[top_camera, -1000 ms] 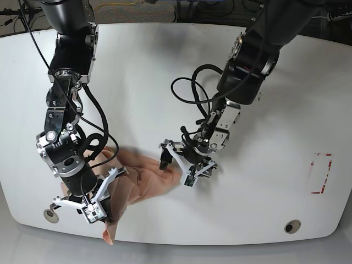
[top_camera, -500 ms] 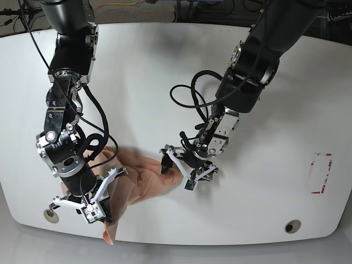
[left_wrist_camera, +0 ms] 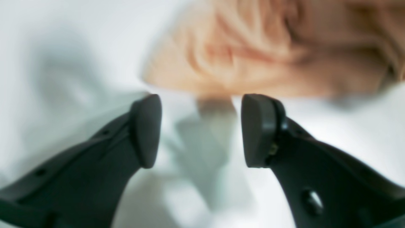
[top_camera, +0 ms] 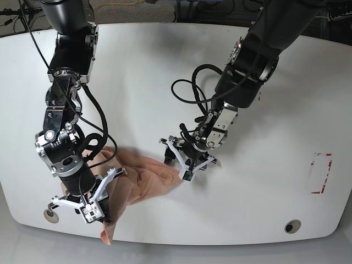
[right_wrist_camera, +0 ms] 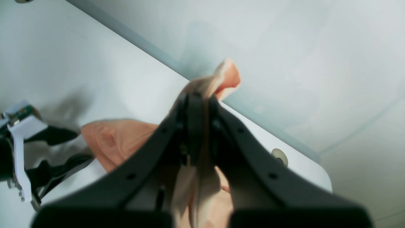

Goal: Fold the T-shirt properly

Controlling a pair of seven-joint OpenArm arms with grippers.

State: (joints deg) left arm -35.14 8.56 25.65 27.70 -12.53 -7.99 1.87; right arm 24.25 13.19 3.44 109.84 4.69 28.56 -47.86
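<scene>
The peach T-shirt (top_camera: 144,184) lies bunched near the white table's (top_camera: 165,71) front edge. The right gripper (right_wrist_camera: 197,104) pinches a fold that dangles over that edge; the left gripper (left_wrist_camera: 201,129), jaws apart and empty, hovers just beside the cloth. It could close on bare table, or a tug may drag the shirt off.

The soft, wrinkled peach cotton T-shirt (top_camera: 144,181) looks matt; the smooth white table (top_camera: 165,71) beneath it shines faintly.
</scene>
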